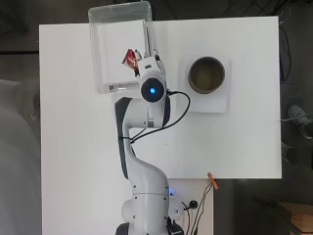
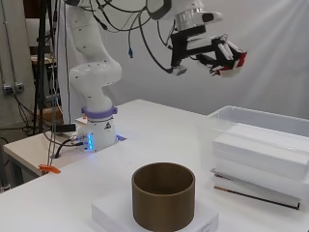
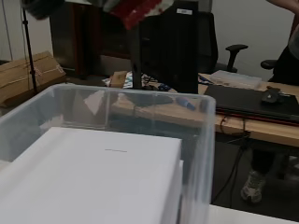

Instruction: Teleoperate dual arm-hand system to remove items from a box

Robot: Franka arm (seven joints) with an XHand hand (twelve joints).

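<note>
Robot hand [image 2: 219, 53] curled round a red-and-white packet [image 2: 234, 64], held high above the clear box [image 2: 256, 116]; the brown cup [image 1: 207, 74] sits off to the side on the tabletop [image 1: 73, 147].

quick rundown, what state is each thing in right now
hand: raised above the box, fingers curled round the red packet
red packet: held in the air, out of the box
clear plastic box: upright on the table, open-topped, white blocks inside
brown cylinder: upright on a white pad, open-topped, nothing visible inside
</note>
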